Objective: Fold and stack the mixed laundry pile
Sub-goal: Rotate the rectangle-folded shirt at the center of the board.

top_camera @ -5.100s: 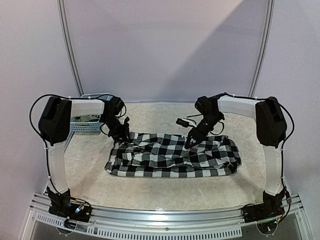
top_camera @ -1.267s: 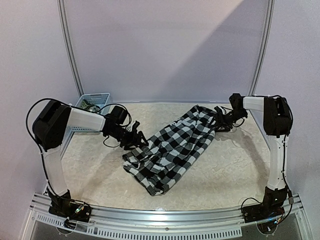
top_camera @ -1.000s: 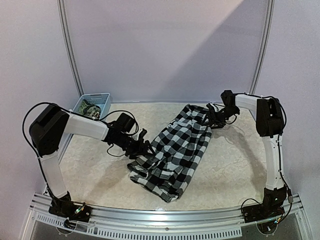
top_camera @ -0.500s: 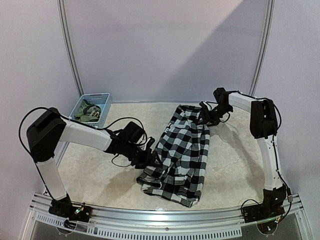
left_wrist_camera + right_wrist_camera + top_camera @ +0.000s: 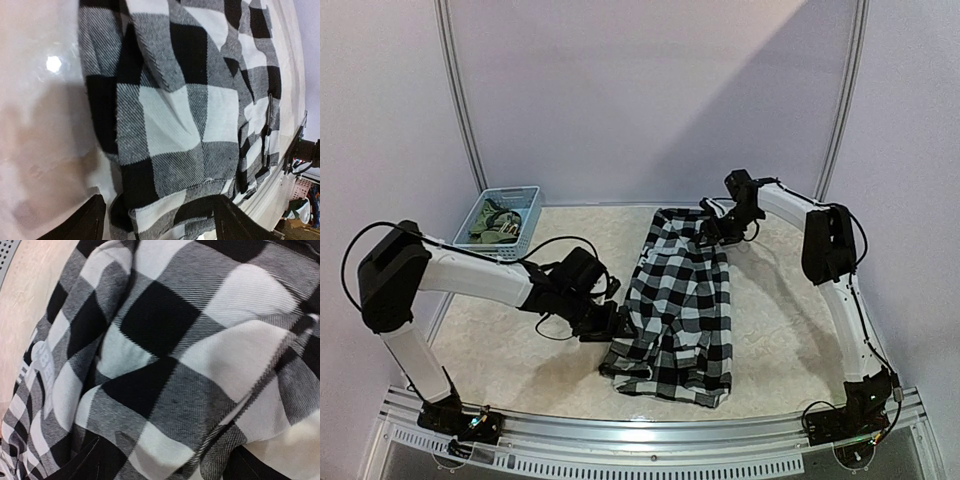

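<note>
Spreading step: the checked shirt [image 5: 680,300] lies rumpled at mid table [image 5: 790,330], running near to far. The left pincer [image 5: 608,322] straddles its near-left edge, jaws spread. The right pincer [image 5: 714,228] sits on the far end, grip unclear. Next, I judge: smooth it flat, then fold.

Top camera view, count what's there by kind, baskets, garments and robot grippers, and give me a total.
Baskets: 1, the light blue plastic lattice basket
Garments: 2, the black-and-white checked cloth shirt and the olive-green cloth garment bunched in that basket
Grippers: 2, the left gripper and the right gripper
Total: 5
</note>
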Controlling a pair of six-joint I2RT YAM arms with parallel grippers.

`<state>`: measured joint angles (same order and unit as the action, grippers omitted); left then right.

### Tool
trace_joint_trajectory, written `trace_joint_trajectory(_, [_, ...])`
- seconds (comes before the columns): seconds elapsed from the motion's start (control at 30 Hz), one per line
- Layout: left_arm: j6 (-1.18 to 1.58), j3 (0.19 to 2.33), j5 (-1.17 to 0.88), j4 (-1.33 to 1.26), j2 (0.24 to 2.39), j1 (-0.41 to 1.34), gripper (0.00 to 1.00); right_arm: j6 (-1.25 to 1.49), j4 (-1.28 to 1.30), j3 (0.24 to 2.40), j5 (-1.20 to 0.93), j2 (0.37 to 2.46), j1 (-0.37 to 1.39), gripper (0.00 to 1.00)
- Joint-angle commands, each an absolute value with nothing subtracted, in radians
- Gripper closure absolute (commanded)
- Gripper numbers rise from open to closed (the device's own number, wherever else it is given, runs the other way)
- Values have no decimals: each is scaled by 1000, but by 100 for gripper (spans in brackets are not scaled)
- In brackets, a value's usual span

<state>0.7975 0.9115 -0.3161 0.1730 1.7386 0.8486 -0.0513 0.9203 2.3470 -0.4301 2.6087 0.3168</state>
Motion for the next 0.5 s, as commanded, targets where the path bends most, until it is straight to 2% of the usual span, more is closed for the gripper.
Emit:
trace_joint_trajectory(0.0, [757, 947, -184, 321, 1593, 861, 21, -54, 933, 2206, -297, 2436, 245, 20])
trace_joint_trajectory(0.13, [699, 1006, -47, 459, 1513, 860, 13, -61, 894, 2013, -324, 2189, 236, 20])
trace_joint_trajectory(0.27, [714, 1015, 73, 503, 1498, 849, 2, -20, 828, 1838, -486, 2048, 238, 22])
trace_joint_trajectory(0.33, [812, 1003, 179, 544, 1501, 840, 1, -6, 786, 1782, -575, 2023, 245, 30])
trace_joint_trajectory(0.47, [939, 920, 253, 453, 1472, 831, 0, -5, 756, 1769, -667, 2069, 280, 50])
